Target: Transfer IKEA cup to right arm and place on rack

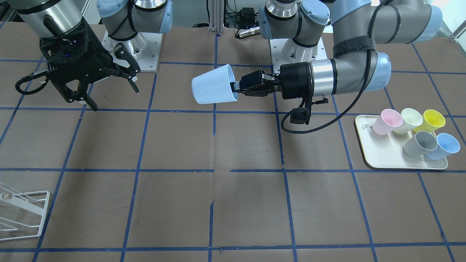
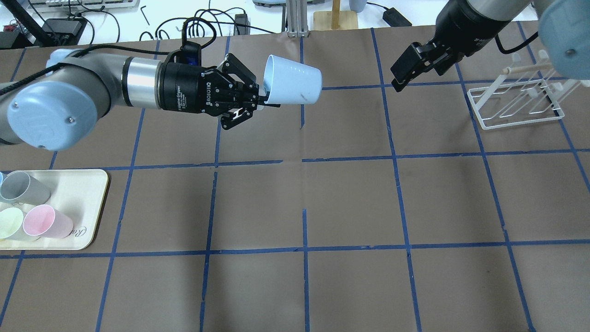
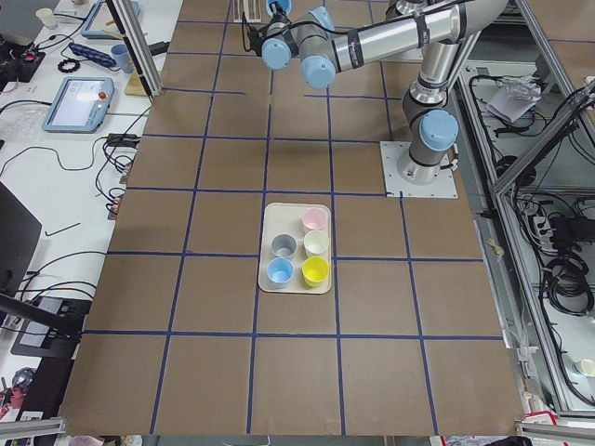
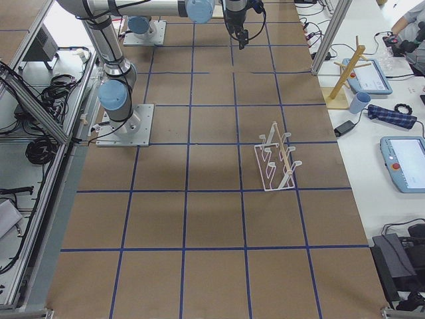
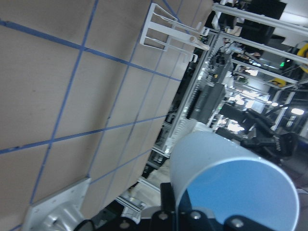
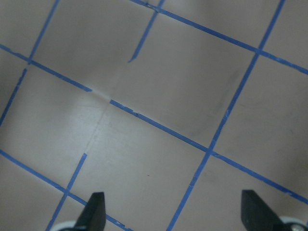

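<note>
Brown paper with blue tape lines covers the tabletop [image 1: 174,145]. From the front, the left claw [image 1: 236,87] is pinched tight on the rim of the IKEA cup [image 1: 213,89]. It holds the cup up in the air, lying on its side, with the bottom pointing at the right claw [image 1: 115,99]. The right claw is spread wide and holds nothing. Cup and right claw are well apart, with bare paper under the gap. A cream tray [image 1: 382,160] sits far off on the robot's left side. On it stand a pink cup [image 1: 387,122], a pale green cup [image 1: 408,120], a yellow cup [image 1: 431,121], a grey cup [image 1: 420,144] and a second blue cup [image 1: 442,146]. The white wire rack [image 1: 25,214] is at the other end, cut off by the picture's edge.

From above, the right claw hangs between the cup and the rack.

From the left end, the tray sits well in from the tabletop's edges.

From the right end, the rack stands upright, closer to the desk side than to the robot.

The left wrist view shows the cup big in the lower corner. It is pale sky blue, smooth, has no handle, and is wider at the mouth.

The right wrist view shows two black fingertips [image 6: 96,211] far apart, with only paper and tape between them.
</note>
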